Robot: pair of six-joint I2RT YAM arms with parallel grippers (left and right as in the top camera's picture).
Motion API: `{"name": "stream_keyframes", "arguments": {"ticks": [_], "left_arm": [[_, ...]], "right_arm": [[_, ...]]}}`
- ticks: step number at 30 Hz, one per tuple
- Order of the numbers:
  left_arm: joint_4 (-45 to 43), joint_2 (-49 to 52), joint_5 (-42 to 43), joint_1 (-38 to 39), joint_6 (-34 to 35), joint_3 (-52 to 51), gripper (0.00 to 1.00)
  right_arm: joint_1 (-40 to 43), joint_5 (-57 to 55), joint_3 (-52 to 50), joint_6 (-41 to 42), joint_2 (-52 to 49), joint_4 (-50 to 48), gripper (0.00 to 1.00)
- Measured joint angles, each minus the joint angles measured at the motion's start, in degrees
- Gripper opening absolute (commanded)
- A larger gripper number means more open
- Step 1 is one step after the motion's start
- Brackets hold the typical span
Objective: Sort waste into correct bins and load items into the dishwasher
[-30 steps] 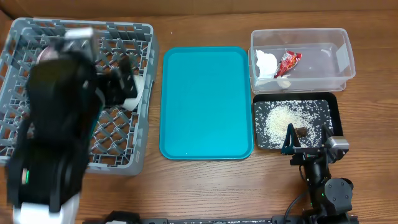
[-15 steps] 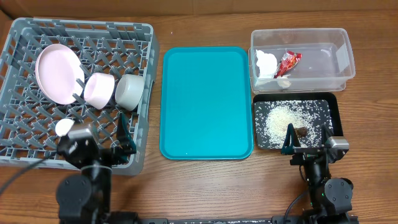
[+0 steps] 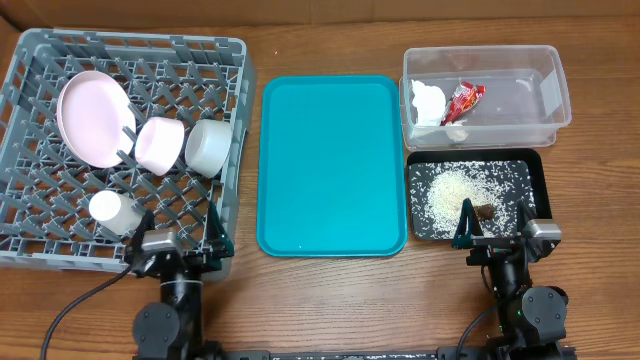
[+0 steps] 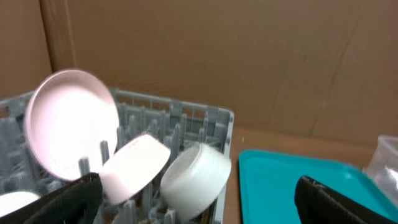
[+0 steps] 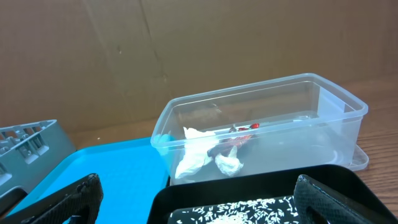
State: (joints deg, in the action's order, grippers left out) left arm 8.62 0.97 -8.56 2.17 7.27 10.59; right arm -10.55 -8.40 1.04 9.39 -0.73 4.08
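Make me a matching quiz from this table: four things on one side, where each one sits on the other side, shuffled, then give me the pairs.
Column one:
1. pink plate
2. red wrapper
3. rice grains
4. teal tray

Column two:
A. in the clear tub
B. standing in the grey dish rack
C. in the black tray
D. lying between the grey dish rack and the other two containers

Pairs: 1-B, 2-A, 3-C, 4-D
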Motion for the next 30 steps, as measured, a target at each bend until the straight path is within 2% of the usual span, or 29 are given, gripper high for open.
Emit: {"name": "stream_keyframes", "arguments": {"ticks": [4, 11, 30], "left_arm": [[-9.7, -0.1, 0.7, 0.0, 0.0, -7.6, 1.00], [-4.9, -0.1, 1.4, 0.0, 0.0, -10.1, 1.00], [-4.8, -0.1, 1.5, 0.0, 0.0, -10.1, 1.00]], "right_arm": [[0.0, 0.0, 0.0, 0.0, 0.0, 0.0, 1.00], [0.0, 0.0, 0.0, 0.0, 0.0, 0.0, 1.00], [0.0, 0.0, 0.0, 0.0, 0.0, 0.0, 1.00]]}}
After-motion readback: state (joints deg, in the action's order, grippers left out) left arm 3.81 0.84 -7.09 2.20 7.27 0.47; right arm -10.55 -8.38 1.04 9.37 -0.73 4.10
